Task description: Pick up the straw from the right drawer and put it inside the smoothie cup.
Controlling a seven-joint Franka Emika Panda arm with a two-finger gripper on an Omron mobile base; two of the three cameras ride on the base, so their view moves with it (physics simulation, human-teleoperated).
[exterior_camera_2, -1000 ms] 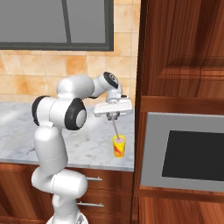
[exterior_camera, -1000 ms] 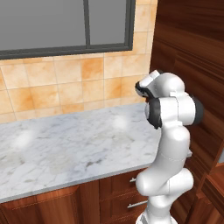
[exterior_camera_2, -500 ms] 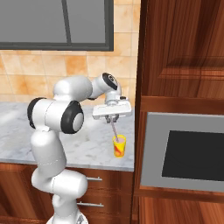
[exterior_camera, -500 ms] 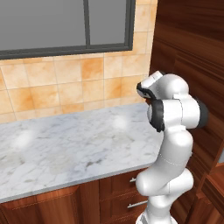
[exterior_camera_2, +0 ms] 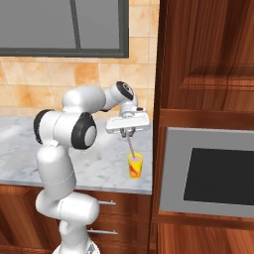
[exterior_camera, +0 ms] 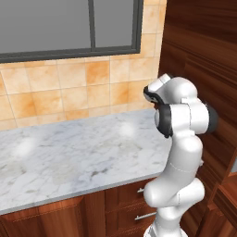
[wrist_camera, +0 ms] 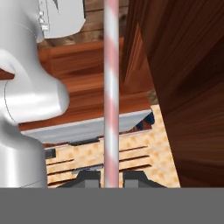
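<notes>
In the right base view my gripper (exterior_camera_2: pixel 128 132) points down and is shut on the top of the straw (exterior_camera_2: pixel 131 146), a thin pale stick with pink stripes. The straw hangs slightly tilted, and its lower end meets the rim of the smoothie cup (exterior_camera_2: pixel 135 166), a small yellow tumbler with a red mark near the counter's front right corner. I cannot tell whether the tip is inside. In the hand view the straw (wrist_camera: pixel 111 87) runs straight up from between my fingertips (wrist_camera: pixel 89 177). A reddish-brown wooden edge (exterior_camera: pixel 226 192) at the lower right may be the right drawer; I cannot tell.
The marble counter (exterior_camera_2: pixel 104 171) runs left from the cup, with tiled wall (exterior_camera: pixel 69 92) and a window behind. A tall wood cabinet with a built-in oven (exterior_camera_2: pixel 213 173) stands right beside the cup. Narrow drawers with silver handles (exterior_camera_2: pixel 101 202) sit under the counter.
The gripper stays shut on the straw over the cup. The elbow has shifted slightly; the hand has hardly moved.
</notes>
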